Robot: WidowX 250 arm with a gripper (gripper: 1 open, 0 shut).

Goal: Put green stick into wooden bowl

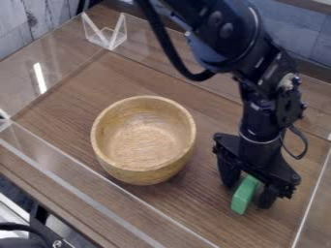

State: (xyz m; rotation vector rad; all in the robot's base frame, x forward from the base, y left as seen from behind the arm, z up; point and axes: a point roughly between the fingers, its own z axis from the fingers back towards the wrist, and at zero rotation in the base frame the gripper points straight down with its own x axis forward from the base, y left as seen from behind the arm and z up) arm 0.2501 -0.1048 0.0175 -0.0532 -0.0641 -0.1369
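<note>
The green stick (243,197) stands on its narrow long edge on the worktop (155,77), just beside the wooden bowl (143,139). The pincer (254,187) is spread wide over it, one finger on each side. If it squeezes off-center, the stick may slip or twist away.

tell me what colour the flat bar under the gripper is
Bright green: the flat rectangular green stick, clearest in the camera view, below the open gripper.
</note>
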